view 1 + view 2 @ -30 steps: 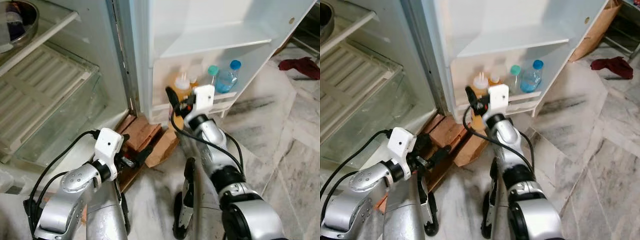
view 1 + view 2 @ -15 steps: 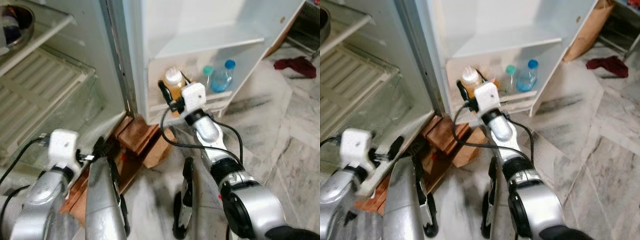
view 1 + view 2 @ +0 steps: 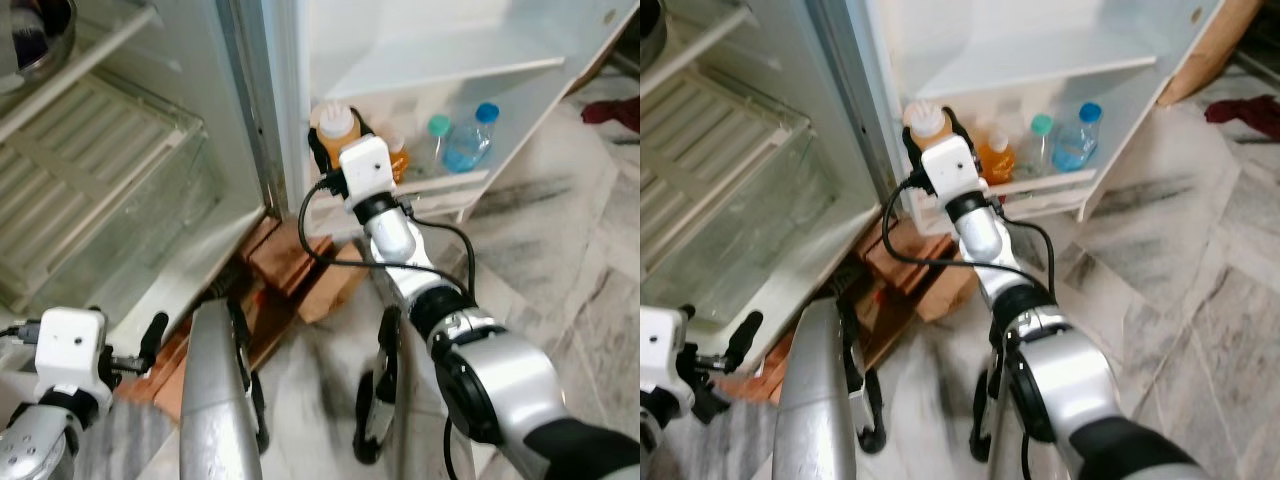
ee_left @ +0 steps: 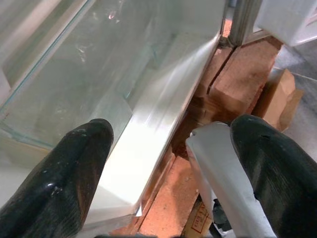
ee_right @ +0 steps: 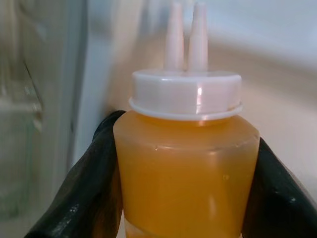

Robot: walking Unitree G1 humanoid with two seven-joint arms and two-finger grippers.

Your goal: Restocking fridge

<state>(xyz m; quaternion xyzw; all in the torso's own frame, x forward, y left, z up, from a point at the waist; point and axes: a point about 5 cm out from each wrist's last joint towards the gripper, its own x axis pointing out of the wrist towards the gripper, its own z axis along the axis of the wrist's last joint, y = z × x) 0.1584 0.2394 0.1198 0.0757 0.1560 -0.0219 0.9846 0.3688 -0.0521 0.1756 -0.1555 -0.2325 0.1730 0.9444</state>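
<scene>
An orange squeeze bottle (image 3: 335,122) with a white twin-nozzle cap is held upright in my right gripper (image 3: 334,140), which is shut on it. The black fingers (image 5: 84,183) press both sides of the bottle (image 5: 185,168). It hangs above the left end of the open fridge door's lower shelf (image 3: 440,185), near the hinge. In that shelf stand a smaller orange bottle (image 3: 396,160), a green-capped bottle (image 3: 437,135) and a blue-capped bottle (image 3: 470,140). My left gripper (image 4: 168,163) is open and holds nothing, low at the front of the fridge's glass drawer (image 4: 74,84).
The fridge body (image 3: 120,180) stands open on the left, with a ribbed shelf and a steel bowl (image 3: 40,35) above. Wooden blocks (image 3: 290,265) and a cardboard piece (image 3: 335,290) lie under the fridge. A red cloth (image 3: 615,108) lies on the marble floor to the right.
My right gripper has lifted the orange bottle up and towards the hinge side of the door shelf. My left arm has moved out to the left. The camera has shifted too.
</scene>
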